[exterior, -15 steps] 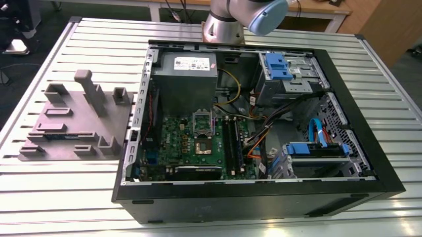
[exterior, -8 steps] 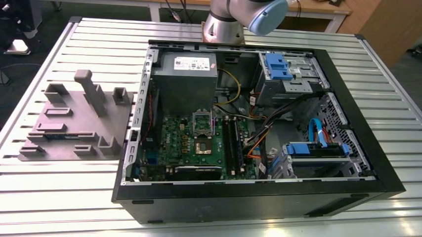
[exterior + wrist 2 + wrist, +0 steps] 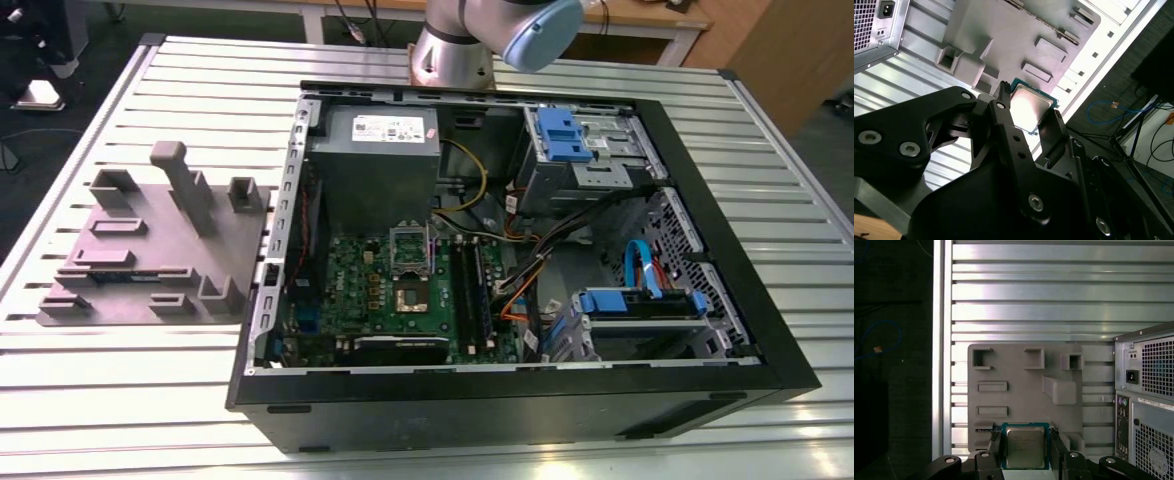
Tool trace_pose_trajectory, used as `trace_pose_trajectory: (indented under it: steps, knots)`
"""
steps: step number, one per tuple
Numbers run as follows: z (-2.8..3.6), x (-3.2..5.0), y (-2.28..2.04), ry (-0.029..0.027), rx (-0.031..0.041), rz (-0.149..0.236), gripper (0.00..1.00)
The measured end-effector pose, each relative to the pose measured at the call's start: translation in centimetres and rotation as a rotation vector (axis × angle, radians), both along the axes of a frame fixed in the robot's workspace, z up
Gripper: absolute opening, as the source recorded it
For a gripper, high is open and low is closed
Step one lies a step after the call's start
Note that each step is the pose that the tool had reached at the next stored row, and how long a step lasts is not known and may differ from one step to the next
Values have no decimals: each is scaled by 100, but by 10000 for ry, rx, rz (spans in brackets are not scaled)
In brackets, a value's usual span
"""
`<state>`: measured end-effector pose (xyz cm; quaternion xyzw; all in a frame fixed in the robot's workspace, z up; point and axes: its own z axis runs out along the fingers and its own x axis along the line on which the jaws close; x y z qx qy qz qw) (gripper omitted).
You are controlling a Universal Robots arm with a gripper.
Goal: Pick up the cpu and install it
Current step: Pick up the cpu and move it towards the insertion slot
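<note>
The cpu (image 3: 1025,446), a flat square chip with a shiny silver top and a thin blue-green rim, sits between my two black fingers (image 3: 994,444). My gripper (image 3: 1025,442) is shut on the cpu and holds it well above the grey fixture plate (image 3: 1024,385). In the second wrist view the cpu (image 3: 1030,106) glints between the fingertips of the gripper (image 3: 1026,112), over the edge of the plate (image 3: 1019,35). In the exterior view the open computer case (image 3: 747,300) shows the green motherboard with its dark square socket (image 3: 411,290).
The grey fixture plate (image 3: 154,250) lies on the slatted metal table (image 3: 107,400), on the exterior view's left of the case. A big grey box with a white label (image 3: 374,150), cables and blue drive brackets (image 3: 641,300) crowd the case. The case's rear panel (image 3: 1146,400) stands beside the plate.
</note>
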<state>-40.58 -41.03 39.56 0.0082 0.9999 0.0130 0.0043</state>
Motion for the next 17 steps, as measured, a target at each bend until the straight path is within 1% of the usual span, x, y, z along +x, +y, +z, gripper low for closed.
trace_pose_trajectory:
  steps: [17]
  knots:
    - [0, 50, 0, -1, 0, 0, 47]
